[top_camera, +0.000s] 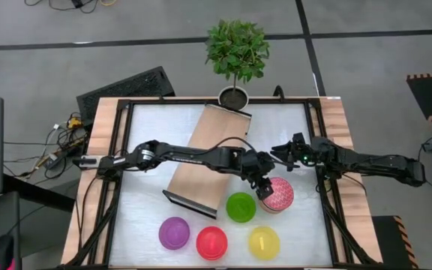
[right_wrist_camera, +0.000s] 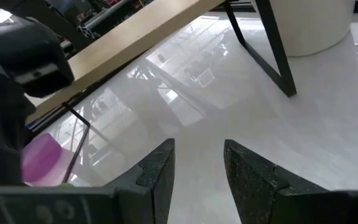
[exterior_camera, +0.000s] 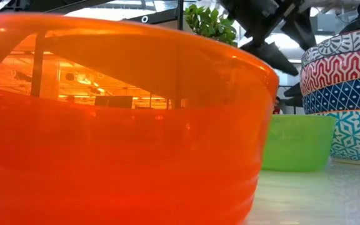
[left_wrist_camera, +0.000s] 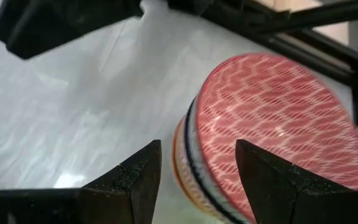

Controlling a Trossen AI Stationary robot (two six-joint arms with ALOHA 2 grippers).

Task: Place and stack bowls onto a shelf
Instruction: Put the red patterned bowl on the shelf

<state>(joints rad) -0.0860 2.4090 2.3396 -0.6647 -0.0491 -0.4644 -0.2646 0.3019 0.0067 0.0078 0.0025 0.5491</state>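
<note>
A stack of patterned bowls [top_camera: 278, 195], a red-white one [left_wrist_camera: 272, 118] on top, stands on the white tabletop right of the green bowl [top_camera: 241, 207]. The purple [top_camera: 174, 233], red [top_camera: 211, 242] and yellow [top_camera: 264, 242] bowls sit in a row near the front edge. The light-wood shelf [top_camera: 201, 161] stands slanted at mid-table on its dark frame. My left gripper [left_wrist_camera: 197, 165] hangs open, slanting down, just over the stack's left rim [top_camera: 263, 189]. My right gripper [right_wrist_camera: 197, 165] waits open above the table at the right [top_camera: 280, 154].
A potted plant [top_camera: 236, 52] in a white pot [right_wrist_camera: 309, 25] stands at the far edge behind the shelf. The dark frame rails [top_camera: 319, 150] run along the table's sides. In the low view the red bowl [exterior_camera: 117, 119] fills the foreground.
</note>
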